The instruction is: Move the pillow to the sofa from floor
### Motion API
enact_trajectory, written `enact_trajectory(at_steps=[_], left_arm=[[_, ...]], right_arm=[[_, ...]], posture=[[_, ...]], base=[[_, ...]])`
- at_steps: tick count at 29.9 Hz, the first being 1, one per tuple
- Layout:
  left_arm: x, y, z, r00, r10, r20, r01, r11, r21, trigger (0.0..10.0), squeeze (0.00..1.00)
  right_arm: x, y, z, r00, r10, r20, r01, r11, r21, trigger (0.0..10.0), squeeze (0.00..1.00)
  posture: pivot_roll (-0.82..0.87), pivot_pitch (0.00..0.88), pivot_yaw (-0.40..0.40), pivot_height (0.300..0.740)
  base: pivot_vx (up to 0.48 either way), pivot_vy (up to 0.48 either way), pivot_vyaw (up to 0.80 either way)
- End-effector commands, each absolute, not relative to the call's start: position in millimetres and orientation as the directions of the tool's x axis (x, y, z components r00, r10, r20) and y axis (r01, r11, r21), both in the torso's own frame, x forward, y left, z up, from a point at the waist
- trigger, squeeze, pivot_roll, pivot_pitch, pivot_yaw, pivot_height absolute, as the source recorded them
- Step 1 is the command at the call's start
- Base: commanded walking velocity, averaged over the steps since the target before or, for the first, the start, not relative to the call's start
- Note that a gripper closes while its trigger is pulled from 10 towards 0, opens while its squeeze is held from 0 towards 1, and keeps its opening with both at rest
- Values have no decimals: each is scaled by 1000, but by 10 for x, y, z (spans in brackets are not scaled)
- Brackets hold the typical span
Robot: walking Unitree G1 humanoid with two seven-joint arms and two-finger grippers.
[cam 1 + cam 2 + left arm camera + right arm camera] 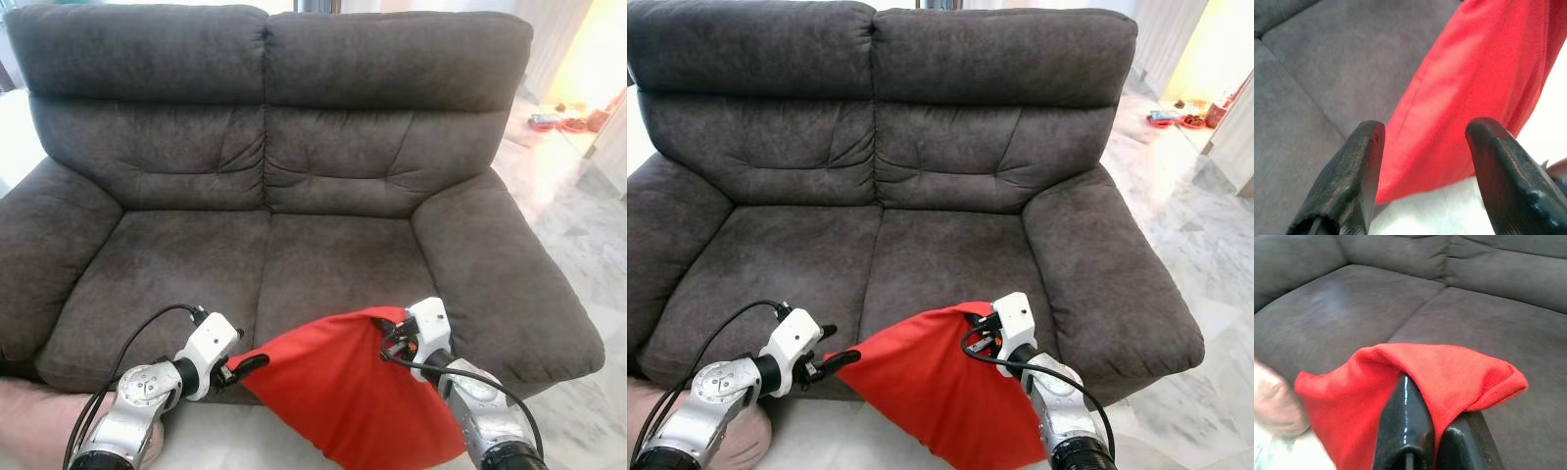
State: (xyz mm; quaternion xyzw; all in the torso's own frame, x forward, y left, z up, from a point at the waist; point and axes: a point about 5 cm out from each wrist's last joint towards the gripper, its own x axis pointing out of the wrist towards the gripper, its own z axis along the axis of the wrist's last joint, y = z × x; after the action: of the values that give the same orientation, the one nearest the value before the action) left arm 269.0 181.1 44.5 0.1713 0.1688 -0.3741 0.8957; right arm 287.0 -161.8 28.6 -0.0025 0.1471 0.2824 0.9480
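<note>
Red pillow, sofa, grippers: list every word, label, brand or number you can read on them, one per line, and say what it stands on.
None: no readable text in any view.
Red pillow: plain fabric, no tag or print.
Sofa: plain grey upholstery, no label.
Right gripper, shut on the pillow's corner: no marking.
Left gripper, open beside the pillow's edge: no marking.
Small items on the floor: too small and blurred to read.

I see pale marble floor (588, 245) to the right, small red items (560, 122) lying far back on it, and a pinkish cushion (735, 441) bottom-left.
</note>
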Motion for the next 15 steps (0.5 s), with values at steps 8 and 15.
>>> enact_trajectory(at_steps=[8,15], left_arm=[[2646,1808,412,653,-599,-464,738,641,212,10000,0],[2592,1855,398,595,-622,-509,781,596,184,10000,0]], right_arm=[[2892,-1535,606,739,657,-147,-662,749,21,0,0],[2760,-1553,645,576,781,-241,-807,591,-14,0,0]], posture=[[111,0,-57,726],[105,0,-55,726]], base=[[0,0,0],[0,0,0]])
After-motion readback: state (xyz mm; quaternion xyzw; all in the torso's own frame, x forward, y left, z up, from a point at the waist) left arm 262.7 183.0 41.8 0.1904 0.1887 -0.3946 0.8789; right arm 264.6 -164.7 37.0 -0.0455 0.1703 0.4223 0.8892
